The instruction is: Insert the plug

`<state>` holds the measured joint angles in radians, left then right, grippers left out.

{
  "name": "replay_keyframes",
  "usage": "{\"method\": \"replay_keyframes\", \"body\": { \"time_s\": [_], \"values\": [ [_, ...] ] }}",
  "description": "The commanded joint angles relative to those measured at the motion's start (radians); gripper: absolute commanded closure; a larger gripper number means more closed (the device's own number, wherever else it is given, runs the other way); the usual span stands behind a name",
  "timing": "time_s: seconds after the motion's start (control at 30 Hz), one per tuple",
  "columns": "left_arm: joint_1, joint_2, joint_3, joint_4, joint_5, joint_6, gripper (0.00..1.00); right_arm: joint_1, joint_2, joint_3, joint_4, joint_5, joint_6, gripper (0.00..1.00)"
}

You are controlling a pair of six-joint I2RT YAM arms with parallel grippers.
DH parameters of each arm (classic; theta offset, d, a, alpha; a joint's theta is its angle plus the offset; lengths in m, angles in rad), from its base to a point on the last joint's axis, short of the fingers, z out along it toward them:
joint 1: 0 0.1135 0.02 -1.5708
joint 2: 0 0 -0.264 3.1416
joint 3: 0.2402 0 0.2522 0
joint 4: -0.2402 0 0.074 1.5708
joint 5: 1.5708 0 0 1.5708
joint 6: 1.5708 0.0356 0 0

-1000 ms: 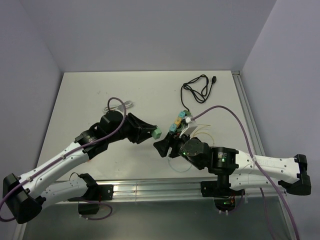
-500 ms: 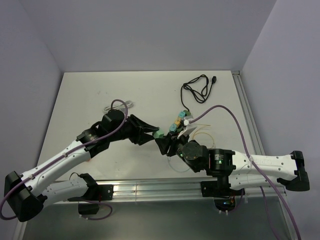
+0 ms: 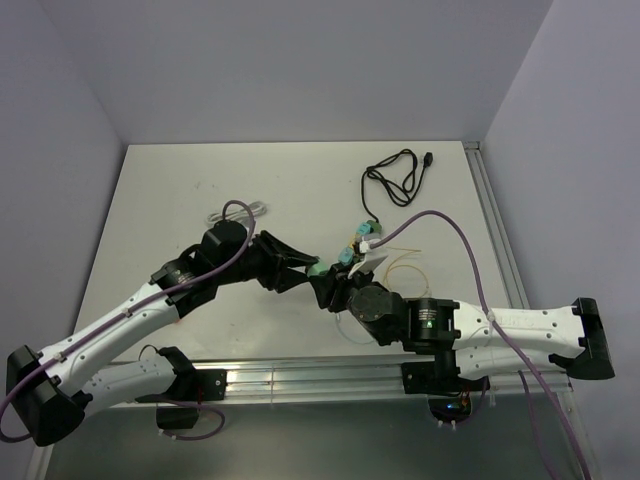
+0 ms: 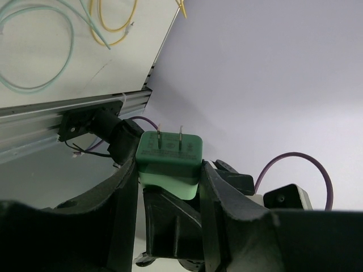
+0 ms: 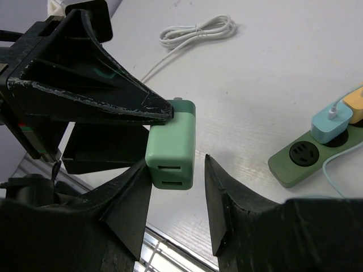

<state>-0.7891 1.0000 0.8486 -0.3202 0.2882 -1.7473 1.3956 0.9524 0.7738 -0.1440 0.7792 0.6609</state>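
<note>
A light green two-prong plug adapter (image 3: 317, 268) is held off the table at mid front. My left gripper (image 3: 311, 269) is shut on it; the left wrist view shows the adapter (image 4: 169, 160) between the fingers (image 4: 127, 187) with its prongs pointing away. My right gripper (image 3: 326, 288) is open. In the right wrist view its jaws (image 5: 177, 161) straddle the adapter's USB end (image 5: 170, 145), the left finger against it and a gap on the right. The green power strip (image 5: 303, 157) lies to the right, also seen in the top view (image 3: 356, 246).
A blue plug (image 5: 330, 123) and a yellow plug (image 5: 354, 105) sit in the strip. A coiled white cable (image 5: 198, 31) and a black cable (image 3: 395, 178) lie farther back. Loose yellow and teal wires (image 4: 108, 25) lie near the metal rail (image 3: 300, 378) at the table's front edge.
My left gripper held the green adapter nearly still. My right gripper closed partway, and its open jaws now straddle the adapter.
</note>
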Motion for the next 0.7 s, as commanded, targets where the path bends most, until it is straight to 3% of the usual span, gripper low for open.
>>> {"method": "replay_keyframes", "body": {
  "time_s": [0.0, 0.3, 0.6, 0.67],
  "values": [
    [-0.004, -0.035, 0.004, 0.035, 0.025, -0.012, 1.00, 0.003, 0.003, 0.050, -0.028, 0.078, 0.025, 0.52],
    [-0.013, -0.049, -0.008, 0.030, 0.015, -0.011, 1.00, 0.003, 0.000, 0.044, -0.009, 0.078, 0.029, 0.61],
    [-0.025, -0.044, -0.020, 0.041, 0.025, -0.011, 1.00, 0.005, -0.003, 0.041, 0.014, 0.095, 0.023, 0.62],
    [-0.030, -0.035, -0.023, 0.073, 0.029, 0.003, 1.00, 0.003, 0.003, 0.051, 0.009, 0.095, 0.023, 0.86]
  ]
}}
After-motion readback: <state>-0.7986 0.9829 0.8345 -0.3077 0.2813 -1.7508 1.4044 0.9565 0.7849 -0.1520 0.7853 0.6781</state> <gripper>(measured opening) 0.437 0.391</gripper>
